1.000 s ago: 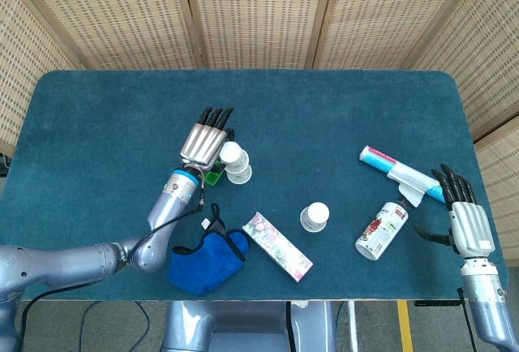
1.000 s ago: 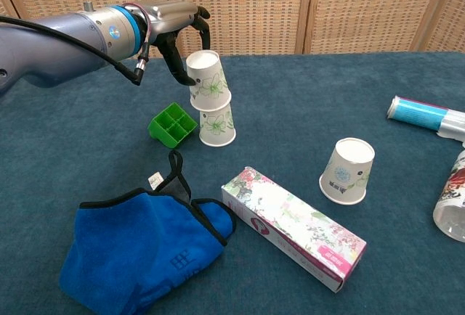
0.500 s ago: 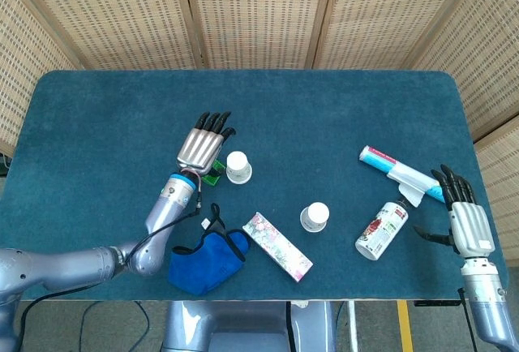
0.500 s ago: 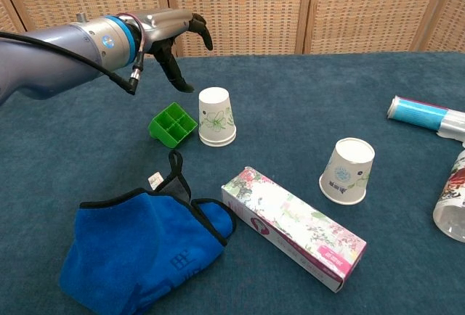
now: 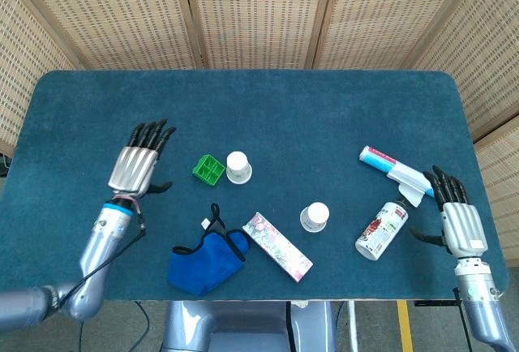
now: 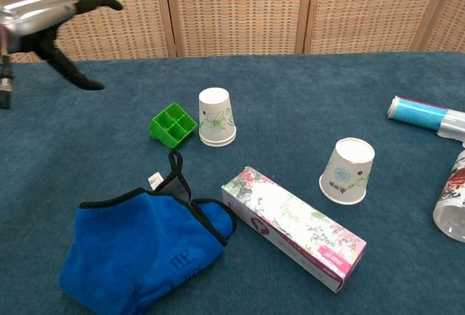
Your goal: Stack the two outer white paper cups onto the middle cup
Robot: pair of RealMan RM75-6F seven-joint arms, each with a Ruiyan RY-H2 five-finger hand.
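A white paper cup with a flower print point(image 5: 238, 167) point(image 6: 216, 117) stands upside down near the table's middle, nested over another cup so that they read as one. A second upside-down white cup point(image 5: 315, 216) point(image 6: 348, 170) stands apart to its right, tilted a little. My left hand point(image 5: 140, 160) point(image 6: 54, 21) hovers open far to the left of the stack, fingers spread, holding nothing. My right hand point(image 5: 456, 215) is open at the table's right edge, beside the can; the chest view does not show it.
A green grid tray point(image 5: 208, 168) point(image 6: 173, 124) sits against the stack's left. A blue cloth point(image 5: 203, 261) point(image 6: 138, 247) and a floral box point(image 5: 276, 246) point(image 6: 294, 226) lie in front. A can point(image 5: 381, 229) and a blue-white tube point(image 5: 397, 173) point(image 6: 427, 117) lie right.
My left hand let go of the upper cup, which dropped down over the lower one. The hand then drew away to the left. The right hand barely moved.
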